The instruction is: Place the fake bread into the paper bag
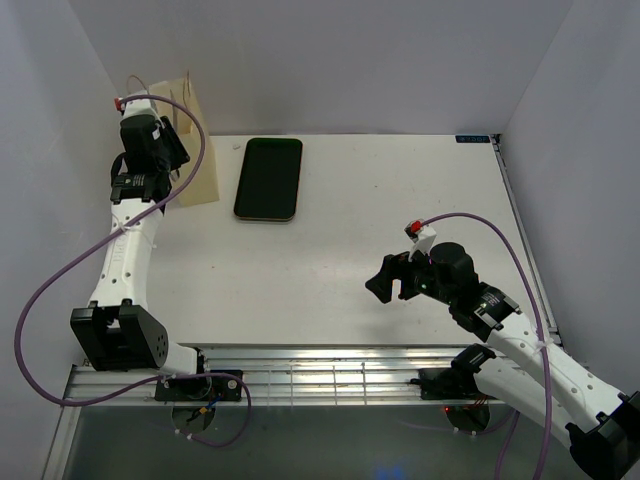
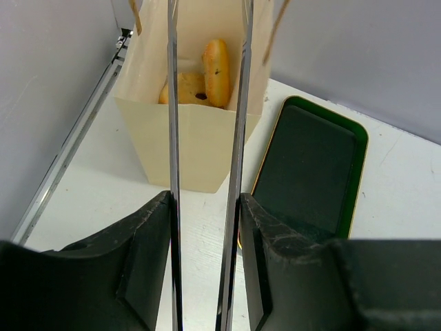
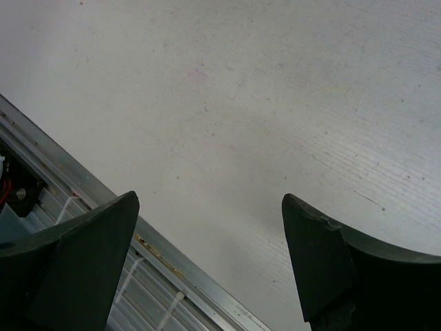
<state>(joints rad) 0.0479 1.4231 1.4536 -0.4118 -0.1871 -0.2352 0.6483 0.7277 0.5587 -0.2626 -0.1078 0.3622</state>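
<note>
The paper bag (image 1: 197, 160) stands open at the table's far left corner. In the left wrist view the bag (image 2: 189, 148) holds an orange-brown ring (image 2: 216, 72) standing on edge and a tan pastry (image 2: 183, 88) beside it. Any other bread is hidden. My left gripper (image 1: 152, 140) hovers just in front of and above the bag. Its jaws (image 2: 204, 207) press on two thin silver metal blades, like tongs (image 2: 236, 138), which reach up over the bag's mouth. My right gripper (image 1: 392, 283) is open and empty over bare table (image 3: 210, 207).
A black rectangular tray (image 1: 269, 178) with a green-gold rim lies flat just right of the bag; it also shows in the left wrist view (image 2: 310, 169). An aluminium rail (image 3: 172, 265) runs along the table's near edge under the right gripper. Walls close in the back and sides.
</note>
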